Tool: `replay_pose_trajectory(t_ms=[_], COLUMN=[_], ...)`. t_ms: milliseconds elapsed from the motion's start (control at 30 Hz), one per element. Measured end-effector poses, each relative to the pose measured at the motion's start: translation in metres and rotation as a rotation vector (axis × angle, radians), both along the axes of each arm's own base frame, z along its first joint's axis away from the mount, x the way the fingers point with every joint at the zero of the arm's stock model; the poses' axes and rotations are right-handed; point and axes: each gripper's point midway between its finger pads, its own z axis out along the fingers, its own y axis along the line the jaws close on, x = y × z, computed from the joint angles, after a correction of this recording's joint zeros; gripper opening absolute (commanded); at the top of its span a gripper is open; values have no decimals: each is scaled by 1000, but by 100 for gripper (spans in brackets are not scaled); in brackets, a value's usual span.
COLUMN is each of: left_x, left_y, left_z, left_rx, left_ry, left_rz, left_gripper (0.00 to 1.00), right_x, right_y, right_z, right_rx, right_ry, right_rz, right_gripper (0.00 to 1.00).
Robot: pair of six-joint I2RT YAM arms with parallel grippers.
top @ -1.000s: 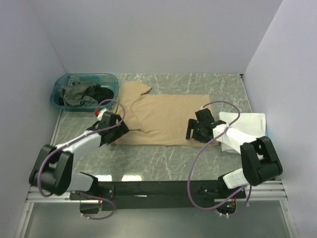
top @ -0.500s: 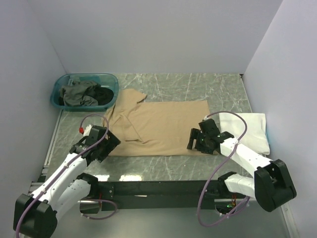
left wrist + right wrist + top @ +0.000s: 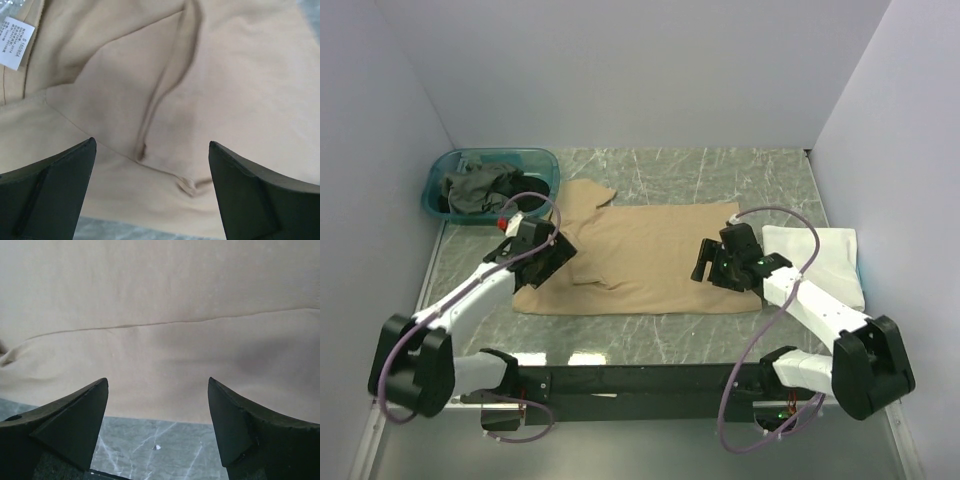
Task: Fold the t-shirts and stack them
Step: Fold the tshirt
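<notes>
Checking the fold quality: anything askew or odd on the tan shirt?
The tan shirt is rumpled at its left end, with creases and a white care label exposed; the rest lies flat.

One tan t-shirt, one white t-shirt, one grey-green t-shirt, one black t-shirt, one teal tub

On my feed I see a grey-green marbled tabletop boxed in by three plain pale walls: the back wall, the left wall and the right wall. The light is soft and even, with bright glare on the stone beside the black rail along the near edge.
</notes>
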Motion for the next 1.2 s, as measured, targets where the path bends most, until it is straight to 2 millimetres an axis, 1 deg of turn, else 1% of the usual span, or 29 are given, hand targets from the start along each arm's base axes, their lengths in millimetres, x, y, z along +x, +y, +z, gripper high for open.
replay_pose_trajectory(t_ms=[67,133,300,333,467,567,633,667,700,833,933,1033,1133,1200], left_x=[2,2,-5,-8,-12,-21,-31,-37,-44,-77,-93,-102,-106,-104], left_y=[2,4,12,13,16,18,21,23,26,35,36,34,33,31], left_z=[-19,-32,-47,-52,-50,-49,-49,-49,-49,-48,-47,-48,-49,-43], left_rx=[23,37,48,50,25,5,-4,-6,-8,-26,-60,-81,-78,-71], left_ry=[49,84,111,115,64,47,50,56,66,88,82,94,122,132], left_rz=[4,9,27,31,50,64,78,87,95,130,139,141,132,120], left_gripper=[99,99,99,99,99,99,100,97,99,100,100,99,99,100], right_x=[0,0,-10,-8,-7,-9,-13,-15,-19,-34,-46,-53,-57,-55], right_y=[2,4,6,8,15,20,23,24,24,24,20,18,13,11], right_z=[-9,-18,-43,-44,-44,-44,-44,-43,-43,-42,-42,-41,-40,-33], right_rx=[0,2,-12,-9,2,8,14,18,22,42,53,53,29,13], right_ry=[24,44,110,103,79,56,41,36,34,35,45,61,84,84], right_rz=[7,13,30,34,56,77,89,93,98,106,103,101,94,88], right_gripper=[87,87,87,87,87,87,87,87,87,87,87,87,88,88])
